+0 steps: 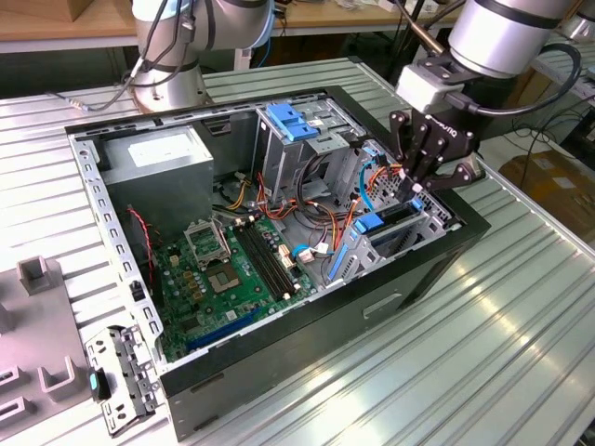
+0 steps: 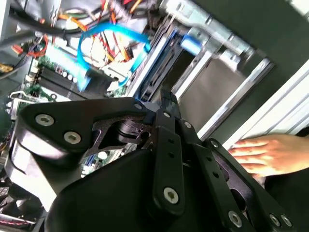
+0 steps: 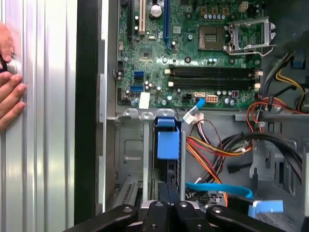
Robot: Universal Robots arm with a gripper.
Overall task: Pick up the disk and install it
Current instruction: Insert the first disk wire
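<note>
One arm: gripper (image 1: pixel 416 190) is low over the cage (image 1: pixel 437 228) of the open case (image 1: pixel 307 372), on the exterior view's right.
Tool state: fingers are pressed together on the disk's top edge. The first wrist view shows the gripper (image 3: pixel 169 207) shut, without the slab between its fingers.
Disk: disk (image 1: pixel 392 214) stands on edge, partly down in the cage, with its blue rail showing. In the first wrist view it is seen edge-on (image 3: pixel 167 145), blue tab over dark slab.
Disk label: cannot tell, as only the edge is seen.
Gripper marking: pale lettering on its housing in the exterior view.
PSU: grey PSU (image 1: pixel 158 177) sits in the case's far corner. A white sticker (image 1: pixel 160 149) is on top, print too small to read.
Board: board (image 3: pixel 193 63) lies flat in the case. A small sticker (image 3: pixel 144 100) sits near its edge by the blue sockets, and no print can be made out.
Cable: blue cable (image 3: pixel 217 188) runs just beside the disk and loops above the gripper in the second wrist view (image 2: pixel 113 34).
Latch: blue latch (image 1: pixel 293 121) tops the tall bay, apart from the gripper.
Hand: a person's hand (image 3: pixel 9 92) rests on the ribbed table (image 1: pixel 521 325) outside the case wall, also seen in the second wrist view (image 2: pixel 268 152).
</note>
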